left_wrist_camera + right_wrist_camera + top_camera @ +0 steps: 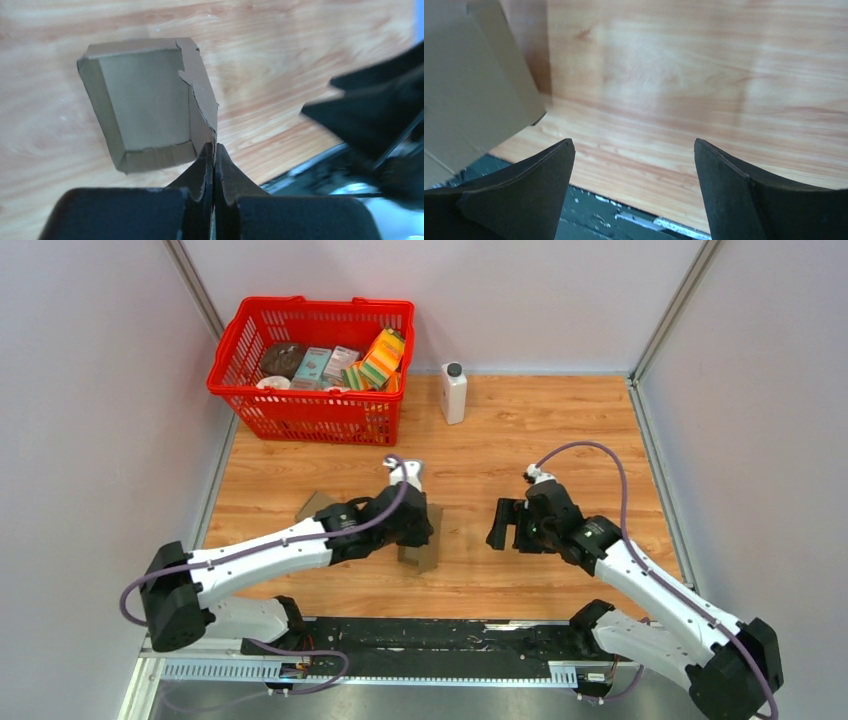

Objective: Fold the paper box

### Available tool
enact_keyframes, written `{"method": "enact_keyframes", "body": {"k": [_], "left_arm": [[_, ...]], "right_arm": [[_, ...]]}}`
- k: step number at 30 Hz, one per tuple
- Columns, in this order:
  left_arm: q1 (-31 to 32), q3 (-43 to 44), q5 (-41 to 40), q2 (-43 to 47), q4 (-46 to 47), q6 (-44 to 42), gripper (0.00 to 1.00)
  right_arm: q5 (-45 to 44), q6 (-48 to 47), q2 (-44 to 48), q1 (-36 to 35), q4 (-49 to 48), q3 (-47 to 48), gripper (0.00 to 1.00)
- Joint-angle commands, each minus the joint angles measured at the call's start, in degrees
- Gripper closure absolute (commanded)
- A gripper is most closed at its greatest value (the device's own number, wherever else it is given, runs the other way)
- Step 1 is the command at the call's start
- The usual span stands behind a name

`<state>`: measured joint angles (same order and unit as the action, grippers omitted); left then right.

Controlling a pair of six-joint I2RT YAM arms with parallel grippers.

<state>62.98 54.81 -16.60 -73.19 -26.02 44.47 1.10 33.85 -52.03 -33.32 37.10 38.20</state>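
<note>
The left claw (pixel 215 148) is pinched tight while the right claw (pixel 634 143) stands spread wide.

The paper box (pixel 145 105) is matt cardboard, the table (pixel 300 50) smooth wood-grain.

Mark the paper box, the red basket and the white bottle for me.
paper box (pixel 145 105), left wrist view, inner base panel.
red basket (pixel 315 420), top external view, near wall.
white bottle (pixel 454 397), top external view, body.

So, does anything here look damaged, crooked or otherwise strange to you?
One thing: the paper box is pinched by the left gripper at one side wall, and that wall's free edge is jagged and notched. I cannot tell if it is torn or cut that way. The right gripper is open, holding nothing. Nothing is spilled.
</note>
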Motion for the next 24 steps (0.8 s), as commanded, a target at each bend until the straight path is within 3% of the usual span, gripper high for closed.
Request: {"method": "enact_keyframes", "body": {"k": [1, 4, 7, 12, 21, 24], "left_arm": [[-7.2, -7.8, 13.4, 5.8, 8.0, 28.2, 1.0], [-11.5, -11.4, 11.9, 8.8, 9.5, 40.1, 1.0], [-13.8, -9.7, 11.3, 8.6, 1.7, 48.6, 1.0], [-14.3, -4.0, 7.3, 6.0, -13.0, 55.0, 1.0], [-14.7, -2.8, 4.8, 5.6, -17.7, 59.9, 1.0], [-16.1, -2.9, 5.0, 6.7, -17.8, 58.1, 1.0]], "right_arm": [[-5.4, -2.6, 0.3, -11.0, 1.0, 1.0, 0.08], [-10.5, -4.8, 3.2, -20.5, -4.6, -1.4, 0.09], [-12.3, -8.9, 4.3, -28.9, -15.5, -4.0, 0.1], [-24.5, -12.5, -2.6, -40.2, -19.0, -1.8, 0.1], [-32.9, -13.6, -9.8, -43.2, -27.7, -2.0, 0.17], [-29.6, -17.0, -10.5, -43.1, -31.6, -3.0, 0.19]]}}
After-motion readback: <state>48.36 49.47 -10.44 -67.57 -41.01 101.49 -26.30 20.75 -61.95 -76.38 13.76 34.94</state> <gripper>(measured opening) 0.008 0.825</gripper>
